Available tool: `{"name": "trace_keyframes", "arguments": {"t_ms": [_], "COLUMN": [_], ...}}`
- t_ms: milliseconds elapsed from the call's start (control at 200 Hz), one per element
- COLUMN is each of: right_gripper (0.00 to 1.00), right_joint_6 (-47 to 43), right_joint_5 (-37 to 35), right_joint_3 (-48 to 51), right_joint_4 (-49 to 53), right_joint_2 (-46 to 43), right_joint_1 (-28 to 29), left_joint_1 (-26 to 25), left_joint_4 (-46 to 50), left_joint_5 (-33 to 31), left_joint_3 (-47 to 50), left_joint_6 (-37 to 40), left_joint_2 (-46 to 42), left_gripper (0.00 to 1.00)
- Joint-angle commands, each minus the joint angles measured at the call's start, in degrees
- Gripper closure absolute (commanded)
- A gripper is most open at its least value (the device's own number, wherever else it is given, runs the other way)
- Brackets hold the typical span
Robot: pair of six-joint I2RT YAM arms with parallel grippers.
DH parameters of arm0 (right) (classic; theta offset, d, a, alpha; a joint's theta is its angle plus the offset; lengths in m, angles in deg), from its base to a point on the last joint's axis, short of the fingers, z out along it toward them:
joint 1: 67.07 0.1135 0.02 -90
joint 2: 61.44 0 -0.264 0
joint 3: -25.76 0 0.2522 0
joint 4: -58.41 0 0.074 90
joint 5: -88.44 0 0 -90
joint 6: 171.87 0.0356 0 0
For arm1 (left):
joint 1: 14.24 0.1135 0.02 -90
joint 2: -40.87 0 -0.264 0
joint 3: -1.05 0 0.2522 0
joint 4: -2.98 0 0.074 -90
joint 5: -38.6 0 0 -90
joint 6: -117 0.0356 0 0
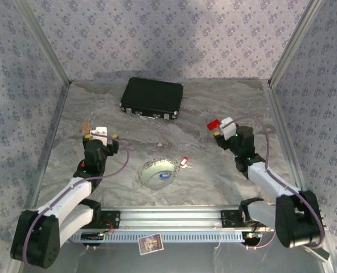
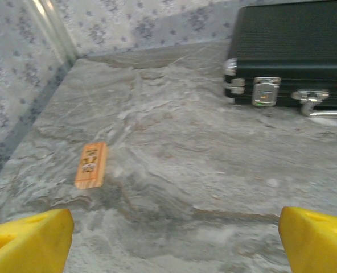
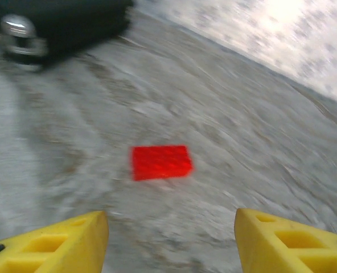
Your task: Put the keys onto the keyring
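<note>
A key with a blue head (image 1: pixel 164 176) lies inside the round white dish (image 1: pixel 148 169) at the table's near middle. A key with a red head (image 1: pixel 184 162) rests at the dish's right rim. The keyring is too small to make out. My left gripper (image 1: pixel 102 136) (image 2: pixel 174 239) hovers left of the dish, open, with bare table between its yellow fingers (image 2: pixel 26 239). My right gripper (image 1: pixel 220 132) (image 3: pixel 171 239) is to the right of the dish, also open and holding nothing.
A plain red block (image 3: pixel 160 162) (image 1: pixel 213 124) lies just ahead of the right gripper. A small wooden block (image 2: pixel 91 165) (image 1: pixel 86 128) lies ahead-left of the left gripper. A black case (image 1: pixel 152 98) (image 2: pixel 294 51) sits at the back. Patterned walls enclose the table.
</note>
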Motion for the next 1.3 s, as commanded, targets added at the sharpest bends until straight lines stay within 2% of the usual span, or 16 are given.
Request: {"name": "trace_keyframes", "arguments": {"t_ms": [0,35,145,200,370,435,485,535,585,610,640,680,830,1244,1279,1294], "right_gripper": [0.39,0.42,0.44,0.43,0.41,0.39,0.38,0.35,0.33,0.32,0.32,0.30,0.19,0.13,0.11,0.05], "right_joint_6": [10.9,11.4,10.2,11.0,13.9,14.5,15.9,15.7,15.9,16.0,16.2,16.2,16.1,16.1,16.2,16.2], "right_joint_5": [0.6,3.6,5.6,5.9,5.6,6.4,6.4,5.8,5.5,4.8,3.9,3.7,3.6,3.4,3.3,3.4], "right_joint_3": [2.5,0.3,0.9,1.4,5.5,2.4,3.0,2.1,2.4,2.1,2.1,2.0,2.0,1.9,1.9,1.9], "right_joint_4": [-14.8,-11.0,-17.0,-16.5,-31.3,-22.8,-26.2,-23.1,-24.8,-23.6,-23.6,-23.8,-23.7,-23.5,-23.5,-23.5], "right_joint_2": [6.9,8.9,15.6,14.6,21.4,20.1,21.5,20.6,21.2,20.8,20.9,21.0,21.0,21.0,21.1,21.0], "right_joint_1": [-6.8,-8.2,-7.6,-8.7,-10.4,-11.5,-12.2,-12.3,-12.2,-12.2,-12.0,-11.9,-11.9,-11.8,-11.8,-11.8], "left_joint_1": [3.3,4.4,6.9,8.0,10.5,11.8,12.5,13.0,13.0,13.1,13.1,13.2,13.6,14.4,14.5,14.4], "left_joint_4": [-9.6,-12.2,-18.8,-22.0,-29.2,-29.4,-32.9,-36.3,-40.5,-38.0,-30.9,-26.0,-25.0,-23.6,-23.6,-23.7], "left_joint_5": [1.4,2.0,4.9,7.4,12.5,14.7,15.7,16.0,15.9,15.9,15.7,14.4,12.9,15.5,15.5,15.4], "left_joint_3": [-0.4,-0.2,0.2,0.7,0.5,-0.1,0.5,0.8,0.3,-0.7,-2.8,-5.9,-6.7,-7.5,-7.5,-7.5], "left_joint_6": [0.5,0.1,-0.2,-0.1,1.5,0.8,0.4,0.0,0.0,-0.1,-0.2,-0.8,-1.9,-2.1,-2.0,-2.0], "left_joint_2": [5.0,7.2,13.8,16.2,22.3,24.4,27.0,30.4,34.3,34.1,32.5,32.8,33.3,33.5,33.4,33.5], "left_gripper": [0.08,0.08,0.08,0.08,0.08,0.08,0.08,0.08,0.08,0.07,0.01,0.00,0.00,0.00,0.00,0.00]}}
